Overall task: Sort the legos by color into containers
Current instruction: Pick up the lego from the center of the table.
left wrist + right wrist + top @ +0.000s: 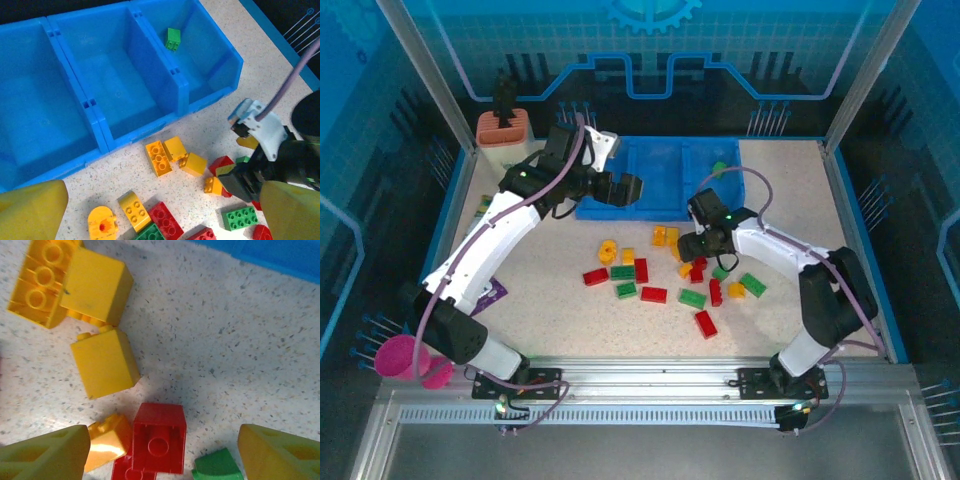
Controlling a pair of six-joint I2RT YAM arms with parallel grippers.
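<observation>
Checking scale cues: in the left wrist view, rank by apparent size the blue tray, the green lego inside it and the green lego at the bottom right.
1. blue tray
2. green lego at the bottom right
3. green lego in the tray; it sits farther away, so true size is unsure.

The tabletop (560, 320) is cream, speckled all over with fine grey and dark flecks, and edged in blue. Along its far edge the tray (665, 175) is bright blue throughout, with one green brick (173, 38) inside it. The loose legos (641, 270) near the middle of the tabletop are red, green, yellow and a warmer orange. The left gripper (160, 212) and the right gripper (162, 452) both have yellow fingers. The left arm (485, 240) and the right arm (775, 248) are white with black joints and lilac cables. At the far left corner a holder (503, 128) is cream below and orange on top. A pink cup (395, 357) sits beyond the near left corner.
</observation>
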